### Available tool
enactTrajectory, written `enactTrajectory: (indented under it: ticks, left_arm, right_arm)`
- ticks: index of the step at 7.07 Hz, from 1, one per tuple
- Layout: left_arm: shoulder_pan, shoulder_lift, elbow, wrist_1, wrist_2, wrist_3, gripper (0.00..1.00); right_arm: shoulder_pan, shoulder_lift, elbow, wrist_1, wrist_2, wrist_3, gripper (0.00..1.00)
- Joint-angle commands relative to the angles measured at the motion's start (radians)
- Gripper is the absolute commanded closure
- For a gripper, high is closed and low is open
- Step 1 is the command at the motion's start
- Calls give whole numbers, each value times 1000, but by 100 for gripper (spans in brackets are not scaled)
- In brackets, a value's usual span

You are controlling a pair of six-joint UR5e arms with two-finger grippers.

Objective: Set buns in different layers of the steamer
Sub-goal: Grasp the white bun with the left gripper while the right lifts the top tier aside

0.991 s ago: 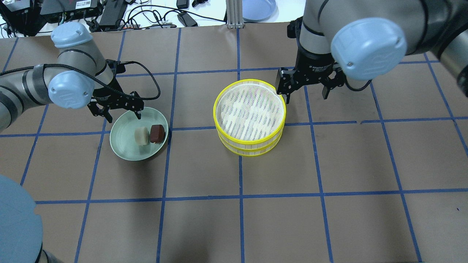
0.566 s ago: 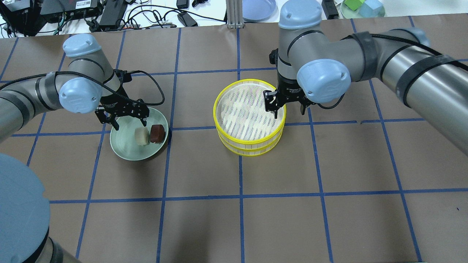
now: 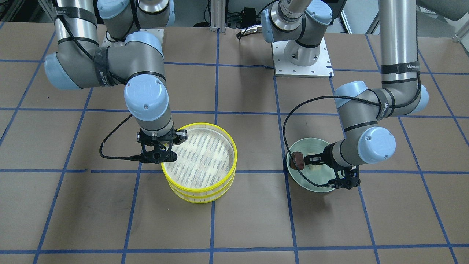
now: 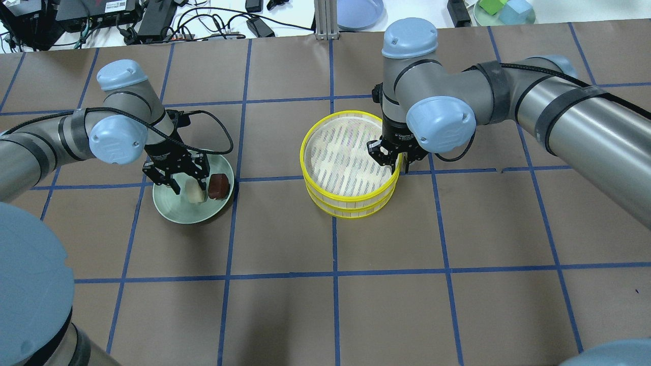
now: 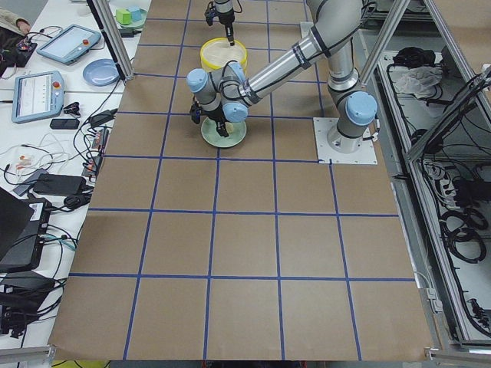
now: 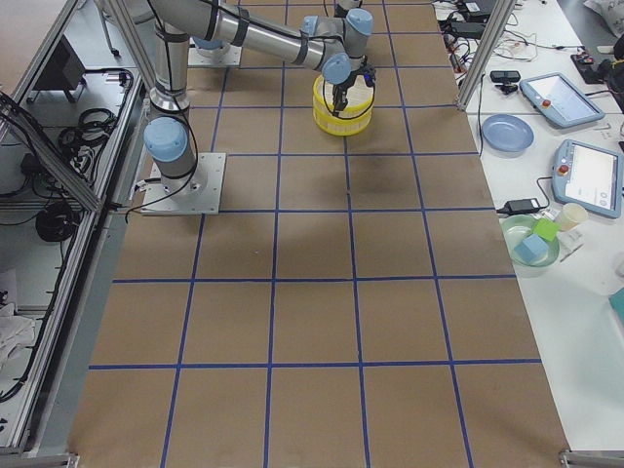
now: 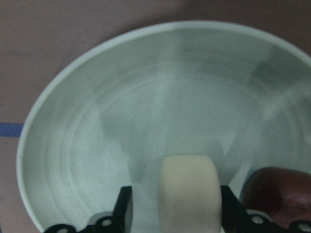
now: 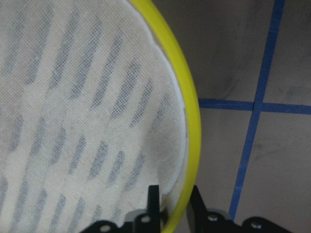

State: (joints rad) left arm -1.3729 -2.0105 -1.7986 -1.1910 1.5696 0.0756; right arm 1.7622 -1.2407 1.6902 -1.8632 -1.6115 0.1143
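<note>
The cream bun (image 4: 195, 193) and the reddish-brown bun (image 4: 218, 185) lie side by side in the pale green plate (image 4: 178, 216). My left gripper (image 4: 190, 184) is low in the plate, open, with its jaws on either side of the cream bun (image 7: 189, 189). The brown bun (image 7: 279, 191) is just beside it. The two steamer layers are stacked, the top layer (image 4: 303, 157) on the lower layer (image 4: 351, 212), and both look empty. My right gripper (image 4: 394, 161) is closing on the top layer's yellow rim (image 8: 187, 131) at its right side.
A blue plate (image 4: 358, 10), a green bowl of blocks (image 4: 503, 10) and cables with electronics (image 4: 152, 20) lie beyond the table's far edge. The brown paper with blue tape lines (image 4: 335, 315) covers the whole table top.
My left gripper moved down and right into the plate, around the cream bun. My right gripper moved down to the steamer's right rim and began closing on it.
</note>
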Motion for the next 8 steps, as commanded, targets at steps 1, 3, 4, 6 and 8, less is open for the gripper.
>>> enactTrajectory:
  ticks: [1,3,4,6,8]
  left_arm:
    - [0,-1,2,5,3,10,49]
    - [0,22,27,13,3,73,100]
    - [0,32,48,1,3,75,100]
    - [-15,99,73,-21,-3,73,100]
    - [-119,157,129,-36,-46,-62,100]
  right_arm:
    - [-7,-64,-7,12,-13,1,100]
    - [-47,-173,-58,138,-21,-15,100]
    - [-85,-219,-122,232,-36,-33,100]
    - [-189,-296,-173,384,-50,-147,100]
    - [-309,-333,-170,442,-39,-286,100]
